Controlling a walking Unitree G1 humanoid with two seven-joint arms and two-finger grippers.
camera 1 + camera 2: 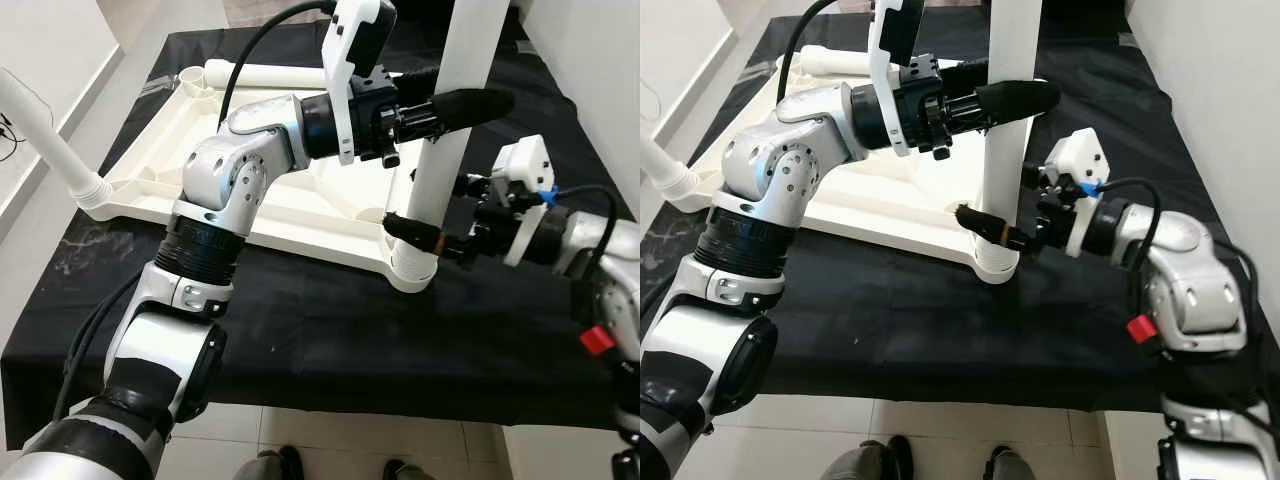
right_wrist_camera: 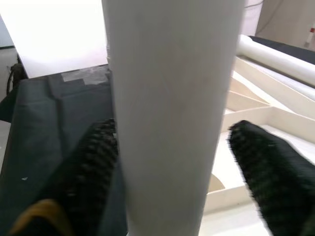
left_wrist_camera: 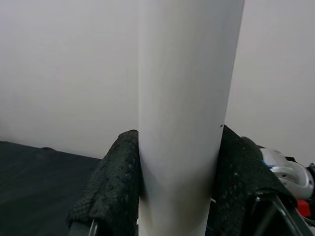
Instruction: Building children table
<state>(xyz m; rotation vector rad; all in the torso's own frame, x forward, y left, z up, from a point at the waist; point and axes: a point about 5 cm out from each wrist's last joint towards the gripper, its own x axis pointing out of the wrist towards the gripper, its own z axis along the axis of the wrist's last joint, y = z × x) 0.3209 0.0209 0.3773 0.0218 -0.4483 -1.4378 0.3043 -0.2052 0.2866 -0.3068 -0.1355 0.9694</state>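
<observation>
Currently the white table leg point(image 1: 452, 110) stands upright in the near right corner socket of the inverted white tabletop point(image 1: 270, 215), which lies on a black cloth point(image 1: 330, 340) over a bench; the left gripper point(image 1: 455, 105) pinches the leg high up, one finger point(image 3: 113, 182) pressed on each side (the left wrist view shows both pads touching the tube); the right gripper point(image 1: 985, 222) sits low on the same leg, just above the socket, its fingers point(image 2: 270, 172) spread around the tube, with a gap on one side. Three legs are countable: the upright one, a second leg point(image 1: 265, 75) lying along the far edge of the tabletop, and a third leg point(image 1: 50, 140) fitted at the left corner, slanting outward. Shoes point(image 1: 895, 460) of a person show at the near edge on the floor.
</observation>
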